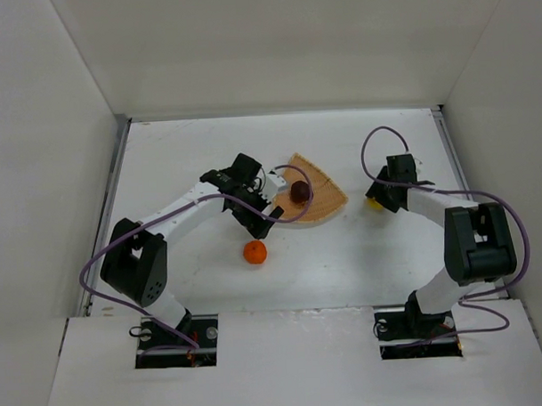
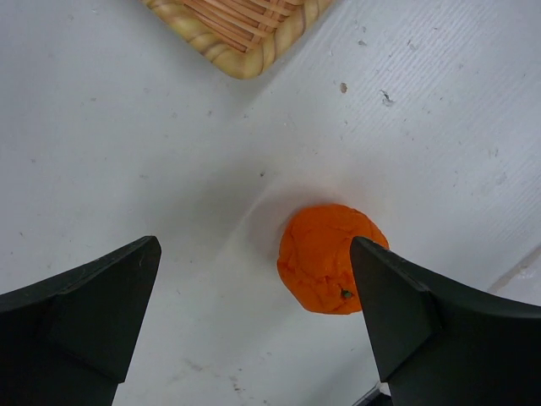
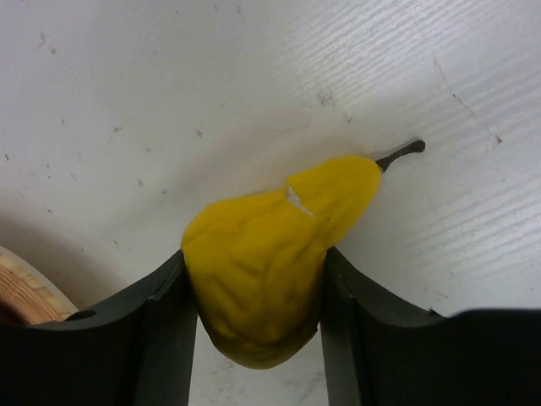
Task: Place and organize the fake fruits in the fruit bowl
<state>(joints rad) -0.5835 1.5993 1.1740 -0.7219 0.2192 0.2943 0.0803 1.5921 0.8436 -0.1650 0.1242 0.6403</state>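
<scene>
The right gripper (image 3: 254, 262) pinches the yellow pear (image 3: 270, 233) beside the basket (image 1: 330, 197). The left gripper (image 2: 254, 254) has its fingers far apart by the orange (image 2: 317, 254), near the basket. The brown fruit (image 1: 299, 191) sits inside.

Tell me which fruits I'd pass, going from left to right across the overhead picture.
orange fruit on the table → maroon fruit, lying in the woven basket → yellow pear, gripped by the right pincer.
</scene>
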